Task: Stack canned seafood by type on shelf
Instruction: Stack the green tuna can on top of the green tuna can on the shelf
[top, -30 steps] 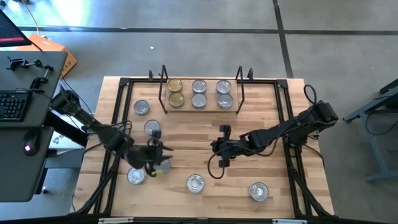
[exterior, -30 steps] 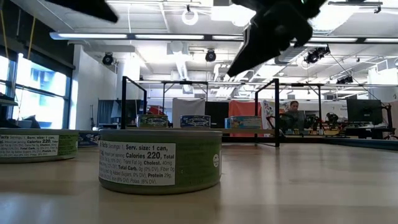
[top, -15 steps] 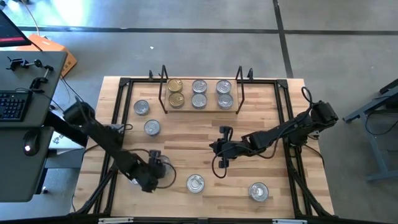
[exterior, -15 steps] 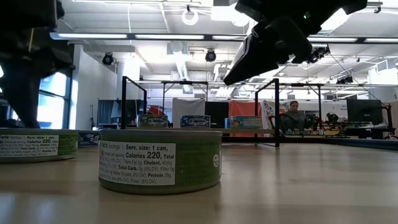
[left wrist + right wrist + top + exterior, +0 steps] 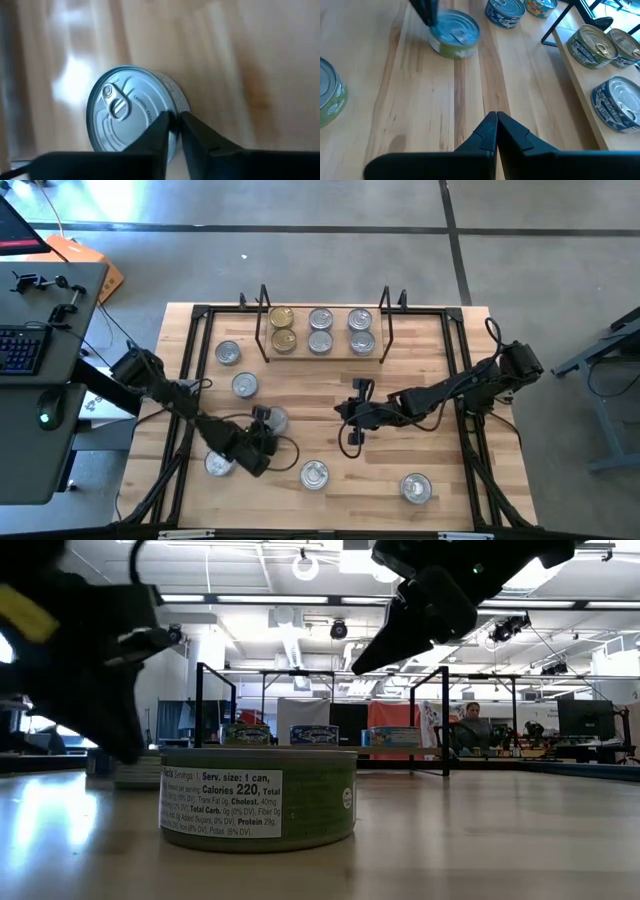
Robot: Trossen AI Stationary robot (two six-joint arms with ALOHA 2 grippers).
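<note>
My left gripper is shut and low over the table's near-left part, its tips at a green-labelled tin with a silver lid that stands flat on the tabletop. The same tin shows far off in the right wrist view, with my left gripper dark beside it. My right gripper is shut and hangs above the middle of the table, touching nothing. The shelf stands at the far edge and carries two gold tins and several silver ones. My left gripper has its shut fingertips against the tin's side wall just under the lid's rim, on the side facing the table's near-left corner. The fingers come slanting down from there. The tin stands upright on the wood, not lifted.
Loose tins stand on the table: two at far left, one at near left, one near the middle, one at near right. A black frame runs round the table's edges.
My left gripper swung toward the table's near edge, then came back toward the middle. It now sits behind the green-labelled tin, which has slid a short way toward the far edge, still upright. My right gripper has kept nearly still.
</note>
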